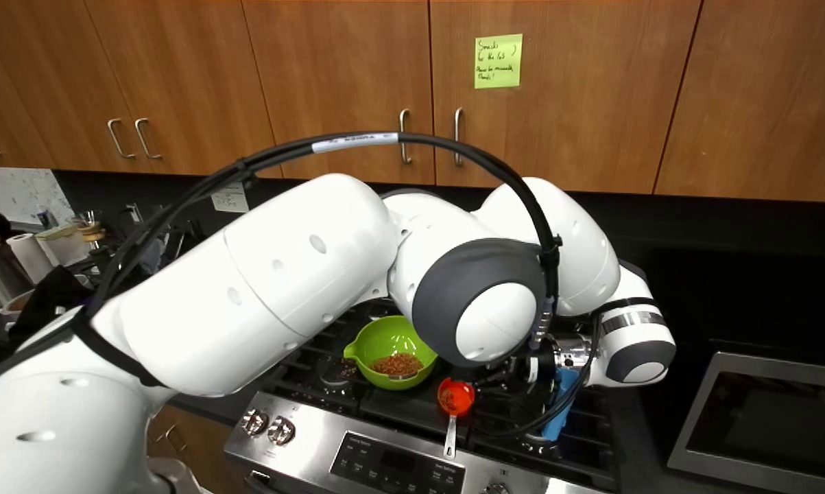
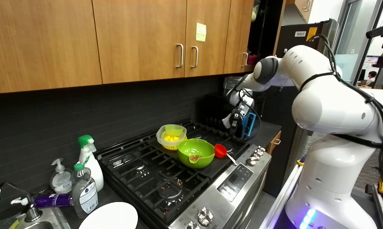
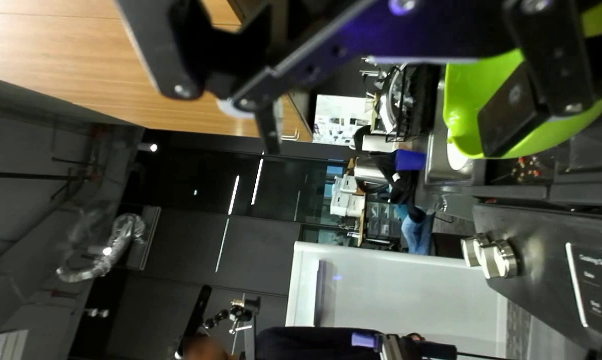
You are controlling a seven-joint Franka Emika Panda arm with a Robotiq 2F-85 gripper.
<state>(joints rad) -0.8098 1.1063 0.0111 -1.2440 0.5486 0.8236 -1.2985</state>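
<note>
In both exterior views we see wood-fronted cabinets (image 1: pixel 556 103) running above a dark counter (image 2: pixel 113 192) and, set into it, a black-topped gas stove (image 1: pixel 309 425) with a steel front. We see the white robot arm (image 2: pixel 318 109) stretched over the stove, and its end effector (image 3: pixel 385 148) hangs above one end of it. In the wrist view its fingers (image 3: pixel 511 110) stand well apart, with a wide gap between them. Near it we find a lime-green mixing bowl (image 2: pixel 196 144), upright on the middle of the stove, with a pouring lip and reddish-brown grains (image 1: pixel 397 363) in the bottom; in the wrist view one finger crosses in front of it. Behind the bowl, in an exterior view, we see a translucent tub (image 2: pixel 161 139) with yellow things (image 2: pixel 171 138) inside. Smaller is a red measuring cup (image 1: pixel 456 396), just beside the bowl and nearer the end effector; whether cup and bowl touch is unclear to us. It sits upright with brown bits (image 1: pixel 448 398) inside, its pale handle (image 1: pixel 451 436) toward the stove's front. On the cabinets we pick out a yellow-green sticky note (image 1: pixel 498 62). Smallest, loose grains (image 3: pixel 527 168) lie scattered on the stove.
</note>
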